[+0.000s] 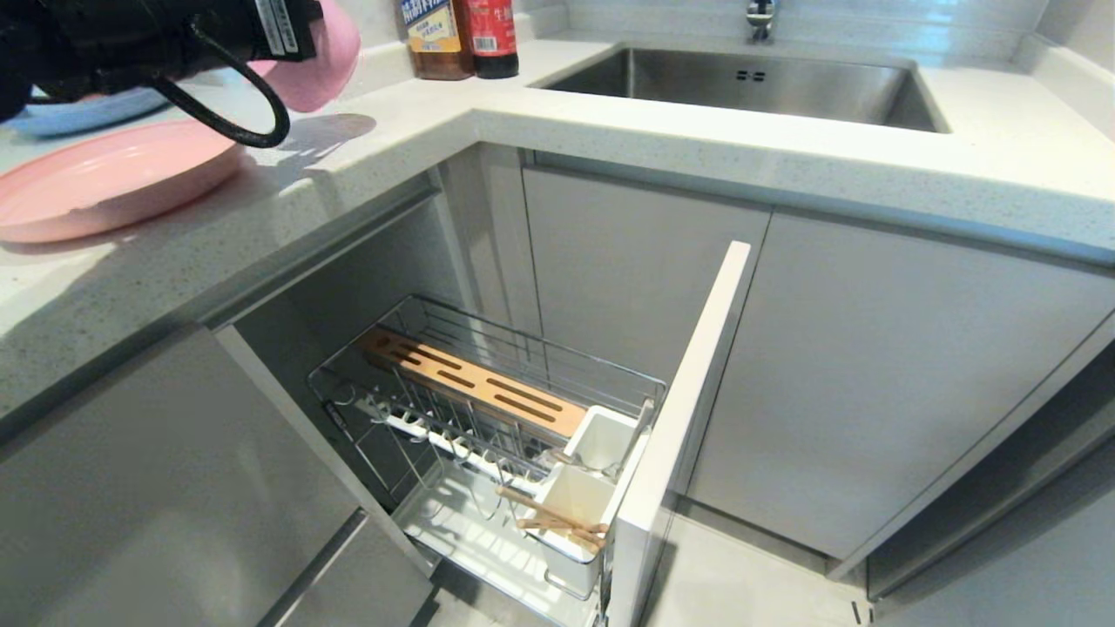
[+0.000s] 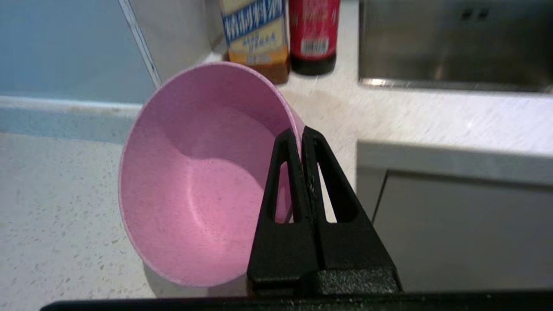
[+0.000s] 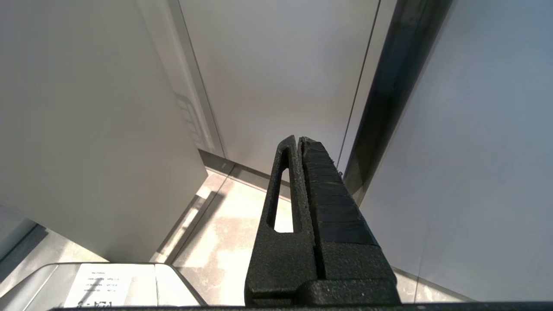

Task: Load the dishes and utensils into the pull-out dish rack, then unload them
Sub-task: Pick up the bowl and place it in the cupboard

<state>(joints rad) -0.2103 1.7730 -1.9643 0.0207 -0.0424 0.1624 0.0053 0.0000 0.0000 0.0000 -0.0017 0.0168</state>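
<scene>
My left gripper (image 2: 301, 134) is shut on the rim of the small pink bowl (image 2: 194, 181), one finger inside the wall and one outside. The bowl (image 1: 329, 61) hangs tilted above the counter at the far left, partly hidden by my left arm. The wide pink plate (image 1: 104, 178) lies flat on the counter below it. The pull-out dish rack (image 1: 418, 396) stands drawn out under the counter corner, and wooden chopsticks (image 1: 557, 520) lean out of its white utensil cup (image 1: 571, 501). My right gripper (image 3: 298, 140) is shut and empty, low by the cabinet fronts.
A blue plate (image 1: 78, 113) sits behind the pink plate. Two bottles (image 1: 435, 39) (image 1: 490, 35) stand at the counter's back beside the steel sink (image 1: 749, 83). The rack's pale front panel (image 1: 688, 409) juts out into the floor space. Grey cabinet doors (image 1: 871, 383) line the right.
</scene>
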